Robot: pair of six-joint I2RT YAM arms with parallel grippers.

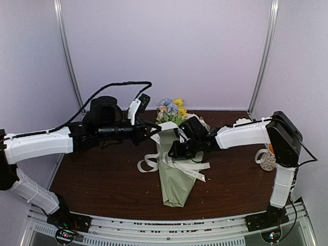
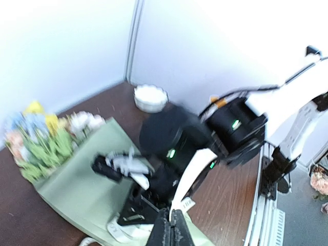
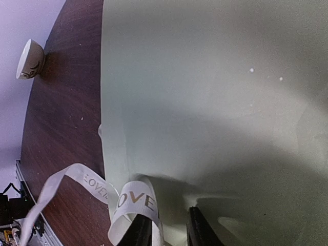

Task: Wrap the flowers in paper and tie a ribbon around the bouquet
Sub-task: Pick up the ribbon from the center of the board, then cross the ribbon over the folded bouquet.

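The bouquet lies in the middle of the table, its sage green paper [image 1: 174, 179] cone pointing toward me and the flowers [image 1: 171, 108] at the far end. The cream ribbon [image 1: 190, 169] crosses the cone and loops off its left side. My left gripper [image 1: 152, 133] is shut on a strand of ribbon [image 2: 197, 174], pinched between its fingertips [image 2: 165, 233] above the bouquet. My right gripper [image 1: 174, 150] hovers low over the paper [image 3: 205, 102]. Its jaws [image 3: 169, 233] stand a little apart, and a lettered ribbon loop [image 3: 136, 200] drapes over the left finger.
A white bowl [image 1: 243, 122] sits at the back right corner, also seen as a bowl [image 2: 150, 97] in the left wrist view. A patterned mug [image 1: 266, 159] stands by the right arm's upright. Dark wood table [image 1: 102, 179] ends at a metal rail in front.
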